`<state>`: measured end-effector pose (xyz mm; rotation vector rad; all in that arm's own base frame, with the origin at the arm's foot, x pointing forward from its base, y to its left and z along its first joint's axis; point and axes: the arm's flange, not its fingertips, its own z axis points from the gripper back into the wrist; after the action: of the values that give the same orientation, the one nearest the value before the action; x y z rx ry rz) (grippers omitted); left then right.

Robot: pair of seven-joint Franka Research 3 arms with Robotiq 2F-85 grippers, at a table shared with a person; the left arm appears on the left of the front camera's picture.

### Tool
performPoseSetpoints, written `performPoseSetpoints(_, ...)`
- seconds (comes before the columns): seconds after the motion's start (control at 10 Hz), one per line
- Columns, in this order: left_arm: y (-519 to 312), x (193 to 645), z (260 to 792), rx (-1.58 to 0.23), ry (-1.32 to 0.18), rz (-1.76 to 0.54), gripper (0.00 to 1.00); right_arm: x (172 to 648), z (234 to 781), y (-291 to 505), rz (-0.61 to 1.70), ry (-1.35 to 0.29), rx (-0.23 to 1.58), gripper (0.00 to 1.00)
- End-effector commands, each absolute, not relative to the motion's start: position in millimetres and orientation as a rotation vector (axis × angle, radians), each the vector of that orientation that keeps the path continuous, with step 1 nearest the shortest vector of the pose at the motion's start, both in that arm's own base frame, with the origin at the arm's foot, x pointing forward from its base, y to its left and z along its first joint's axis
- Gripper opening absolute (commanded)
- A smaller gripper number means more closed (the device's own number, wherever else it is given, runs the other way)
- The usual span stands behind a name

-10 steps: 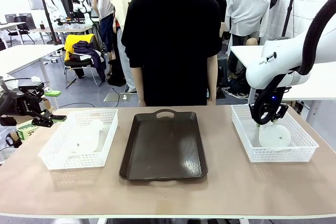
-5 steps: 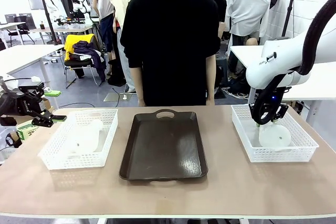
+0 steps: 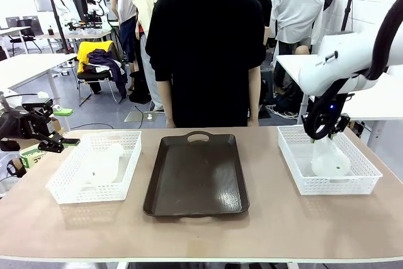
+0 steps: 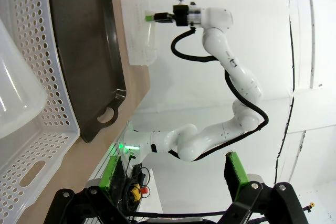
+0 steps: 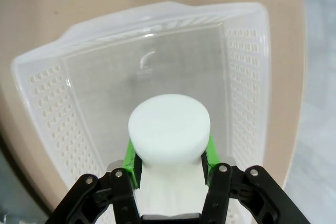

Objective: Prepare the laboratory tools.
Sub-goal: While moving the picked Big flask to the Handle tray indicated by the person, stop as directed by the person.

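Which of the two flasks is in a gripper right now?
The flask in the right basket: the right gripper is shut on its neck. The other flask lies in the left basket, no gripper on it.

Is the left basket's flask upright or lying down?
Lying down: the flask rests on its side in the left basket, neck toward the far side.

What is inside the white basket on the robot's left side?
One frosted flask is inside the basket. The basket floor under the flask and behind the near wall is covered.
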<state>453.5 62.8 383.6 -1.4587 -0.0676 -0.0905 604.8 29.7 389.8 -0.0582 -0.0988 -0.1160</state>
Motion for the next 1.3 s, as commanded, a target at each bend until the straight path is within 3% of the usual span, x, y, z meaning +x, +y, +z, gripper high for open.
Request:
performPoseSetpoints(0.0, 64, 453, 385, -1.462, -0.07, -0.092, 1.0, 590, 423, 25, -0.113, -0.132, -0.025, 0.0)
performPoseSetpoints(0.3, 64, 453, 385, -1.462, -0.07, -0.092, 1.0, 576, 458, 23, -0.102, -0.189, -0.006, 0.0)
performPoseSetpoints(1.2, 64, 453, 385, -1.462, -0.07, -0.092, 1.0, 549, 489, 25, -0.051, -0.166, -0.033, 0.0)
